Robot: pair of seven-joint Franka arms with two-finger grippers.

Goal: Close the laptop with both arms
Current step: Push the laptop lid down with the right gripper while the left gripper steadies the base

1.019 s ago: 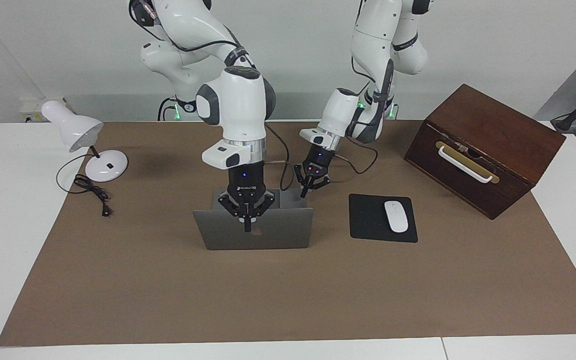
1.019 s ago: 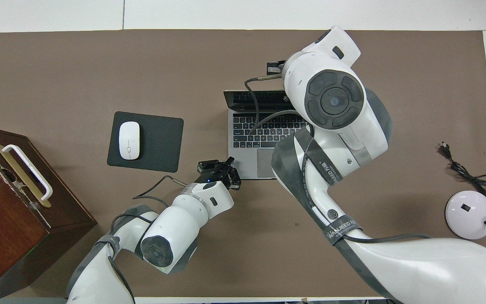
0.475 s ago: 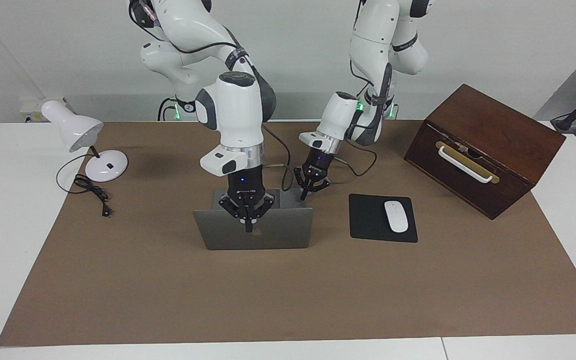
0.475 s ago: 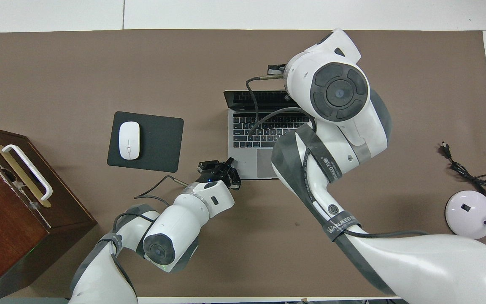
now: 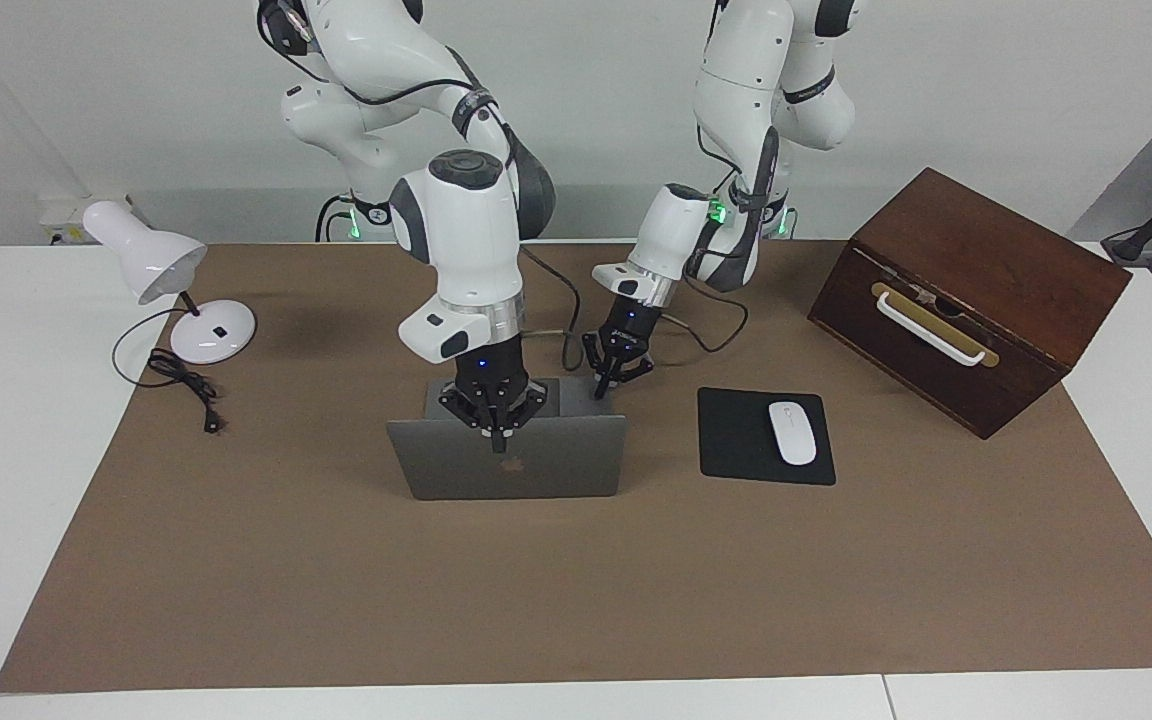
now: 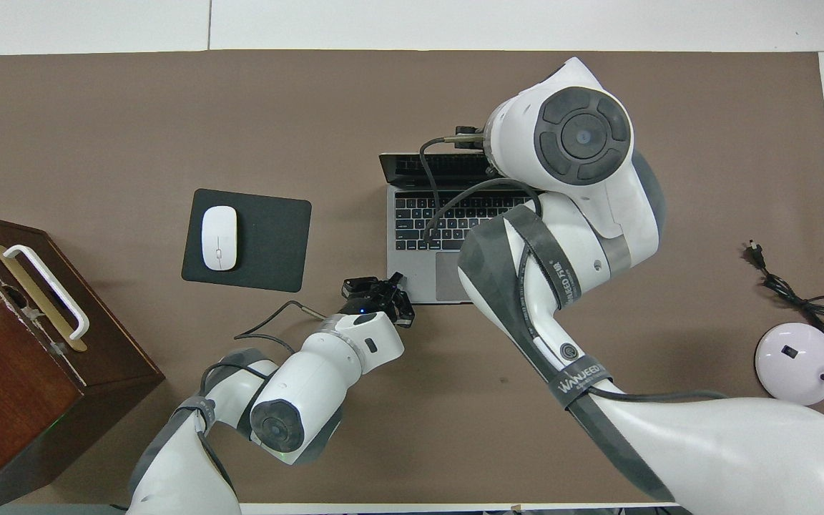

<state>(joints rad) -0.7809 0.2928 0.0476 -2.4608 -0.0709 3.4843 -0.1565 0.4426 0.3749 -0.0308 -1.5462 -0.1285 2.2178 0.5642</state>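
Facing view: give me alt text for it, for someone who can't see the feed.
An open laptop stands mid-table, lid up; the right gripper is at the lid's top edge and the left gripper at the base's corner. A mouse pad, wooden box and lamp flank it.

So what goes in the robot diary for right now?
laptop: open | right gripper: at lid's top edge | left gripper: at base's near corner | lid: upright

Matt metal laptop [image 5: 546,460], wooden box [image 5: 976,290]
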